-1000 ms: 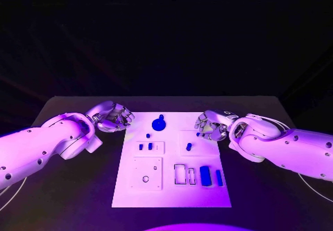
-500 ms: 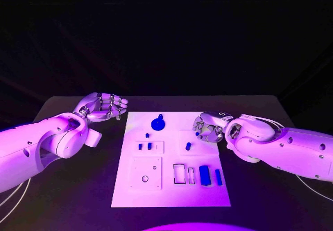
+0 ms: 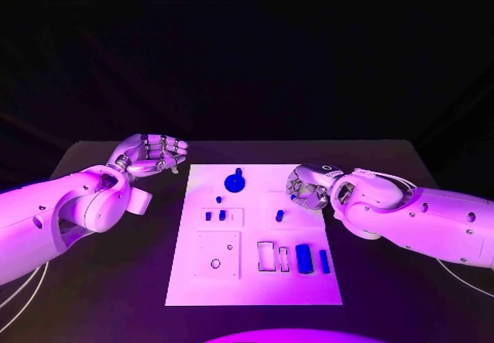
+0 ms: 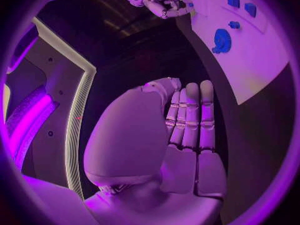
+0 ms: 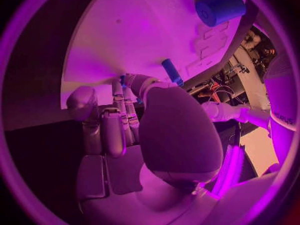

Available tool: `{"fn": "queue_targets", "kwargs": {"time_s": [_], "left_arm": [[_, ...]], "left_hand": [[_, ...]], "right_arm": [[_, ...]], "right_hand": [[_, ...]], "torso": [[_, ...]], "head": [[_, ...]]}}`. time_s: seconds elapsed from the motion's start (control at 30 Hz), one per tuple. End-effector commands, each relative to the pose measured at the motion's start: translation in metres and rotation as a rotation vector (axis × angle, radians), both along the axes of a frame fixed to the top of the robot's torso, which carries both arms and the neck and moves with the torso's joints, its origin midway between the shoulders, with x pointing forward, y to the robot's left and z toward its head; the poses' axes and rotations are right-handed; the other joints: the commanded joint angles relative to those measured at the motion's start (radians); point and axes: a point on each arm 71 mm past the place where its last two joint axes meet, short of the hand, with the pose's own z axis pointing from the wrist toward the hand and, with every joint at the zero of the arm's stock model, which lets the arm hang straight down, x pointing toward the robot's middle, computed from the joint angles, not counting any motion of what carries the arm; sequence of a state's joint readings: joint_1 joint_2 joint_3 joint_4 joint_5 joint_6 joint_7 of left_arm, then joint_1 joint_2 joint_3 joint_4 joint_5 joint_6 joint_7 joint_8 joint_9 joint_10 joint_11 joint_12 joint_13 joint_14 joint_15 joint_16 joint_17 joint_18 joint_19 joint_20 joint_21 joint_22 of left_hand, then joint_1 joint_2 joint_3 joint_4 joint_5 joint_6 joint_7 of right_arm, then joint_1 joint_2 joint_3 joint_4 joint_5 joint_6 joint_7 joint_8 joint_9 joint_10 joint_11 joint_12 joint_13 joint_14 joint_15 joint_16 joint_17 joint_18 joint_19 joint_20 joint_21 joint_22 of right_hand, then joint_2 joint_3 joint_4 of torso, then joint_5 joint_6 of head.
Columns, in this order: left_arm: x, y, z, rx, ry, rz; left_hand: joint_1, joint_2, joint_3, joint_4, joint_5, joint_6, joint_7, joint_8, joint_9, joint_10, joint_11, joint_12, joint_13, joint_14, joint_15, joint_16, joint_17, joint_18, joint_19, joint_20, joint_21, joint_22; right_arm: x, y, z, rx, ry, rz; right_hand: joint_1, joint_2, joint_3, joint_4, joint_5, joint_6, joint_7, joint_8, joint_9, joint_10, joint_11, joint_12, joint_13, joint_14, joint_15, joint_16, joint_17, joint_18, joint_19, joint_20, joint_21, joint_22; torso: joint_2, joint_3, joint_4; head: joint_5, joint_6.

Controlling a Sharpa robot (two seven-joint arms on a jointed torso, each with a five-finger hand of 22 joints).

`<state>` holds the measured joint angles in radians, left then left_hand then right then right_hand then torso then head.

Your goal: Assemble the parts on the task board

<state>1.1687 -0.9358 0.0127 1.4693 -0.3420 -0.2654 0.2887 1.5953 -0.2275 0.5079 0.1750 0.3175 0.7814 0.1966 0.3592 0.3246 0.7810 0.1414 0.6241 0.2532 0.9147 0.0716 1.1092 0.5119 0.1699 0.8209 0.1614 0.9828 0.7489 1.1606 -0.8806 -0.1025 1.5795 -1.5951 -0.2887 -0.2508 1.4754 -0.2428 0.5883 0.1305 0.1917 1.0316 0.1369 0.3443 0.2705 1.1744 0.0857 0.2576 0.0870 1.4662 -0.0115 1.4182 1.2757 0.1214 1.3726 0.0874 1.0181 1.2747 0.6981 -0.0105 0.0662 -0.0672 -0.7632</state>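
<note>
The white task board [image 3: 254,286] lies in the middle of the black table. On it are a round blue part with a knob [image 3: 235,183], several small blue pieces [image 3: 221,214], a blue peg [image 3: 279,214] and a blue block [image 3: 304,258]. My right hand [image 3: 309,187] hovers at the board's right edge, fingers curled, not yet gripping a small blue piece [image 3: 293,192]; a bit of blue [image 5: 123,79] shows at its fingertips beside the peg [image 5: 172,71]. My left hand [image 3: 153,153] is off the board's far left corner, its fingers [image 4: 190,115] partly open with nothing in them.
Near the board's front are a square plate with a hole [image 3: 218,256] and two outlined slots [image 3: 274,258], with a slim blue bar [image 3: 324,261] at the right. Bare black table [image 3: 103,286] flanks the board on both sides.
My left hand has lifted and drawn back from the board's left edge toward the far corner. My right hand has shifted slightly back and inward along the right edge.
</note>
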Motion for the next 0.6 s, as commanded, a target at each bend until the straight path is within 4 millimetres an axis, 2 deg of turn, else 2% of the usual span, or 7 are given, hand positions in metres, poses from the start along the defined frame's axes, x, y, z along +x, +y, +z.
{"fn": "queue_targets", "kwargs": {"time_s": [0.03,0.17,0.2,0.27,0.4,0.6], "left_arm": [[-0.0002,-0.001,0.0024,-0.024,-0.012,0.001],[-0.0004,-0.001,0.0025,-0.024,-0.012,0.0],[-0.0004,-0.0011,0.0025,-0.025,-0.012,-0.001],[-0.0005,-0.0011,0.0025,-0.025,-0.012,-0.002],[-0.0005,-0.0005,0.0025,-0.025,-0.013,-0.002],[-0.0009,-0.0008,0.0028,-0.028,-0.015,-0.009]], "left_hand": [[-0.009,0.005,0.001,-0.005,-0.003,-0.002,0.013,0.005,-0.001,-0.002,0.007,-0.003,-0.001,-0.006,0.0,-0.005,-0.001,0.015,-0.007,-0.002,-0.004,-0.002],[-0.009,0.005,0.001,-0.005,-0.003,-0.002,0.013,0.005,-0.001,-0.002,0.007,-0.003,-0.001,-0.006,0.0,-0.005,-0.001,0.015,-0.007,-0.002,-0.004,-0.002],[-0.009,0.005,0.001,-0.005,-0.003,-0.002,0.013,0.005,-0.001,-0.002,0.007,-0.003,-0.001,-0.006,0.0,-0.005,-0.001,0.015,-0.007,-0.002,-0.004,-0.002],[-0.01,0.006,0.003,-0.011,-0.003,0.002,0.012,0.008,-0.002,-0.002,0.007,-0.004,-0.003,-0.007,0.0,-0.007,-0.003,0.016,-0.008,-0.001,-0.005,-0.002],[-0.011,0.007,0.004,-0.015,-0.003,0.007,0.01,0.012,-0.002,-0.003,0.007,-0.004,-0.005,-0.007,-0.001,-0.008,-0.004,0.016,-0.009,-0.001,-0.005,-0.002],[-0.017,0.012,0.008,-0.028,-0.004,0.029,0.006,0.025,-0.003,-0.004,0.005,-0.005,-0.013,-0.012,-0.002,-0.015,-0.008,0.016,-0.014,-0.002,-0.007,-0.003]], "right_arm": [[-0.0048,0.0005,-0.0124,-0.097,0.044,0.003],[-0.0057,0.001,-0.014,-0.125,0.047,0.004],[-0.0061,0.0014,-0.0144,-0.132,0.048,0.005],[-0.007,0.0024,-0.015,-0.144,0.048,0.009],[-0.0089,0.0048,-0.0162,-0.175,0.042,0.016],[-0.0111,0.0073,-0.0162,-0.222,0.014,0.01]], "right_hand": [[0.003,0.019,0.006,-0.017,0.003,0.011,-0.004,0.005,0.004,0.035,-0.026,0.006,0.011,0.044,-0.007,0.004,-0.002,-0.018,0.006,-0.003,0.014,0.01],[-0.008,0.022,0.014,-0.036,0.0,0.025,-0.009,0.012,0.009,0.054,-0.032,0.002,0.014,0.044,-0.012,0.004,-0.002,-0.02,0.007,-0.008,0.026,0.021],[-0.021,0.025,0.015,-0.041,-0.028,0.03,-0.012,0.015,0.013,0.061,-0.035,-0.004,0.015,0.045,-0.014,0.005,0.0,-0.021,0.008,-0.01,0.03,0.027],[-0.026,0.029,0.018,-0.045,-0.042,0.033,-0.014,0.018,0.015,0.067,-0.036,-0.007,0.016,0.045,-0.015,0.006,0.002,-0.023,0.011,-0.011,0.041,0.034],[-0.021,0.031,0.033,-0.073,-0.021,0.039,-0.015,0.02,0.02,0.083,-0.039,-0.015,0.02,0.046,-0.019,0.007,0.003,-0.025,0.015,-0.016,0.054,0.045],[-0.031,0.029,0.042,-0.087,-0.006,0.047,-0.017,0.022,0.024,0.095,-0.04,-0.022,0.022,0.047,-0.02,0.007,0.004,-0.027,0.019,-0.017,0.07,0.056]], "torso": [[-0.001,0.0,-0.0012],[-0.001,-0.0008,-0.0016],[-0.001,-0.0008,-0.0016],[0.0,-0.0001,-0.0014],[0.0,-0.0003,-0.0002],[-0.001,-0.0012,-0.0006]], "head": [[-0.002,-0.002],[-0.003,-0.003],[-0.003,-0.003],[-0.005,-0.005],[-0.009,-0.006],[-0.01,-0.008]]}}
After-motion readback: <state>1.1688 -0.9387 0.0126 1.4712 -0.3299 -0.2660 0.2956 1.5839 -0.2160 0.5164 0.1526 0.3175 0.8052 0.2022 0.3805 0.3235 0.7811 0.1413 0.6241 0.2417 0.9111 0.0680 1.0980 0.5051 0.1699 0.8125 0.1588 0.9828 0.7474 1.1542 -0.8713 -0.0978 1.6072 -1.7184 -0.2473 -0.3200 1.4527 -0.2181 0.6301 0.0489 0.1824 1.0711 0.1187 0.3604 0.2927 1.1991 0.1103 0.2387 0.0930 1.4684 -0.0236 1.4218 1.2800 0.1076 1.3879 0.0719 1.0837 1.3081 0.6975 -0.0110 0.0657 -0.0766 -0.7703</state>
